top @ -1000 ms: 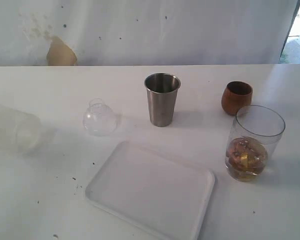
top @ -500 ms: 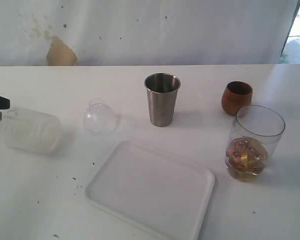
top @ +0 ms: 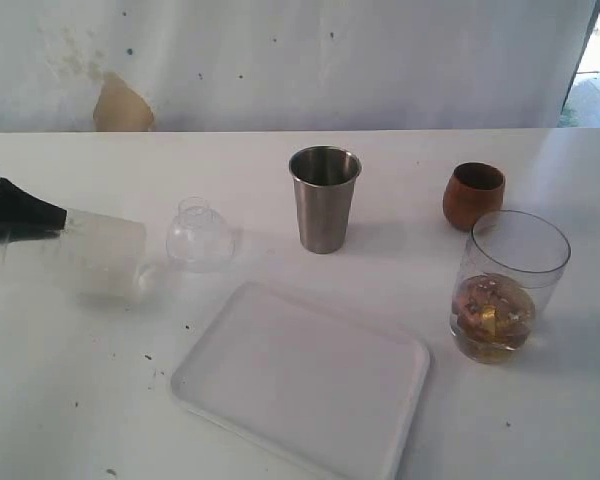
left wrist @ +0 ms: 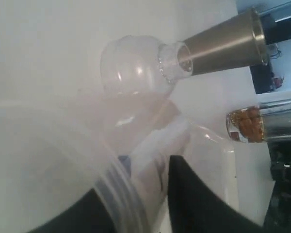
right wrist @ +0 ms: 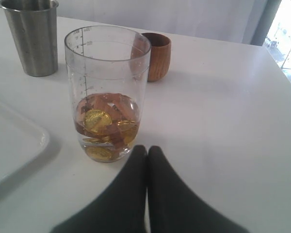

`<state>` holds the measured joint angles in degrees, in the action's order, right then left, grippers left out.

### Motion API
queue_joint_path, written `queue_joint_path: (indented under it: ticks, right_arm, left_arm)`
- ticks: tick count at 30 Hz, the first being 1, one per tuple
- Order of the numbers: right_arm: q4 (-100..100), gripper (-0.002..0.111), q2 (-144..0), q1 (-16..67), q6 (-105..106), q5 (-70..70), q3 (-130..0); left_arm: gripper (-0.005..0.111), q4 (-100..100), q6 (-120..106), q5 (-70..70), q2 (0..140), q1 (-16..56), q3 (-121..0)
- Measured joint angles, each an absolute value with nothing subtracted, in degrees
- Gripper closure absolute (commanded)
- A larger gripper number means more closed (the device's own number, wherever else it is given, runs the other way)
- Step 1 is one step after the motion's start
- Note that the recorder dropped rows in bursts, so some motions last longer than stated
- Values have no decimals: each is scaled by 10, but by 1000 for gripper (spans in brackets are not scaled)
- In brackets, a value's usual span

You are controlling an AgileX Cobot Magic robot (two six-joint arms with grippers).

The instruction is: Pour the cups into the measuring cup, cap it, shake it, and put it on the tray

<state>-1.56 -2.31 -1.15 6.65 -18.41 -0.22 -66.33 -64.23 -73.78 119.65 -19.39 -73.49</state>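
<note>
The frosted plastic cup lies tilted on its side at the table's left. My left gripper is closing on its rim. In the left wrist view the cup fills the lower left of the frame, and its ribbed rim wall sits between the two dark fingers of that gripper. The measuring cup stands at the right holding gold coins and brown pieces. My right gripper is shut and empty, just short of the measuring cup. The steel tumbler and wooden cup stand upright. The white tray lies in front.
A small clear dome lid sits between the frosted cup and the tumbler, also visible in the left wrist view as the dome lid. The tray's corner lies close beside the measuring cup. A white wall backs the table.
My left gripper has come in from the left edge. The frosted cup has moved to the right with it, toward the dome lid. Nothing else has moved.
</note>
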Motion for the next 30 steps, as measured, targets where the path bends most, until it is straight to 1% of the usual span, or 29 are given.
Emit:
queue_joint_path:
  ticks: [4,7,10,13,17,22,25,27,28,30]
  right_arm:
    - [-16,108,-23,-11,67,-184,-2]
    - [-16,108,-23,-11,67,-184,-2]
    - [-16,108,-23,-11,67,-184,-2]
    - [-16,108,-23,-11,67,-184,-2]
    - [-16,108,-23,-11,67,-184,-2]
    - [-16,108,-23,-11,67,-184,-2]
    - [-16,108,-23,-11,67,-184,-2]
    - [-16,108,-23,-11,67,-184,-2]
    - [-16,108,-23,-11,67,-184,-2]
    - [-16,108,-23,-11,67,-184,-2]
  left_arm:
    - [107,-597,-598,-737,1150,-189,-749]
    - [107,-472,-525,-694,1096,-171,-774]
    - [107,-314,-435,-657,1045,-135,-801]
    - [107,-224,-371,-669,1012,-87,-824]
    - [107,-179,-323,-691,1003,-1,-835]
    - [107,-77,-269,-696,1003,98,-800]
    - [107,-51,-243,-698,1003,136,-777]
    - [102,-51,-235,-693,1003,150,-765]
    - [95,-52,-232,-689,1003,155,-761]
    - [78,-52,-225,-683,1003,164,-755]
